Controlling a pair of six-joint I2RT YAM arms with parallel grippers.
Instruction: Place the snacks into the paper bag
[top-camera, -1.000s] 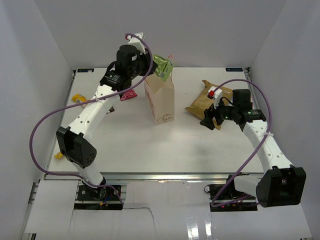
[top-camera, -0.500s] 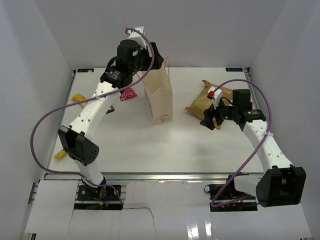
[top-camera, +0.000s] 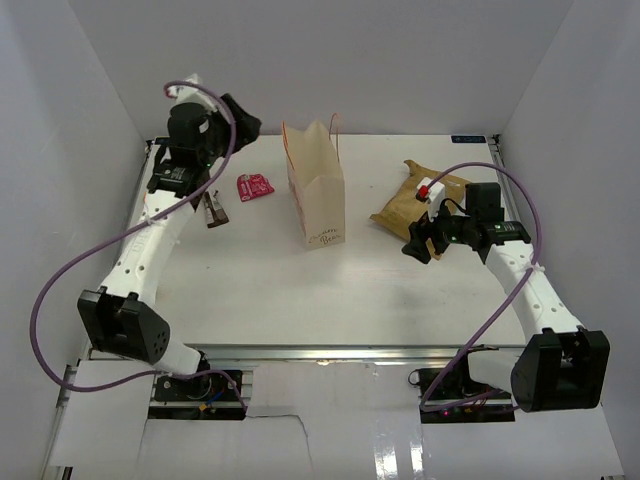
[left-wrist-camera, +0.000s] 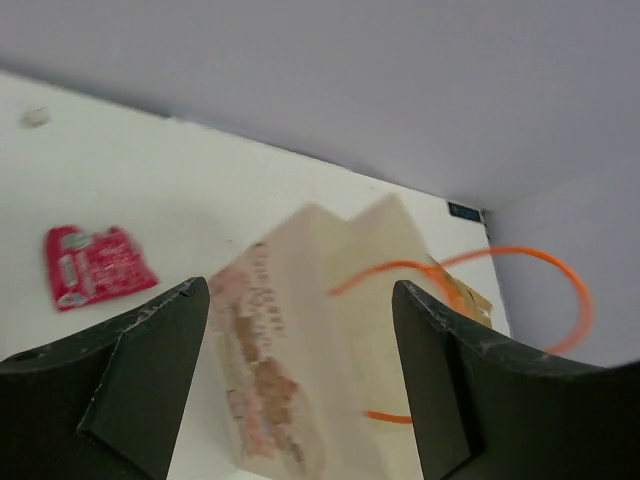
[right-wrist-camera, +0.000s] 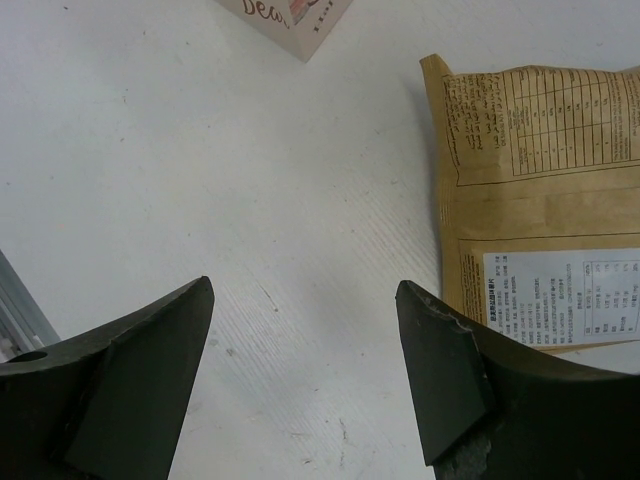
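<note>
Upright, paper bag (top-camera: 318, 195) stands near red wrapper (top-camera: 254, 187).

top: overhead, far | wrists: close, both see paper bag (left-wrist-camera: 300, 310)

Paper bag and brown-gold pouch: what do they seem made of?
Paper bag: stiff matte cream paper, judging by its sharp folded creases. Brown-gold pouch: seemingly kraft paper, matte and crinkled, with printed text; any lining is unseen.

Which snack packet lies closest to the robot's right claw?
The large crinkled brown-gold pouch with white label, right beside that right claw; the small red wrapper lies beyond the cream paper bag.
</note>
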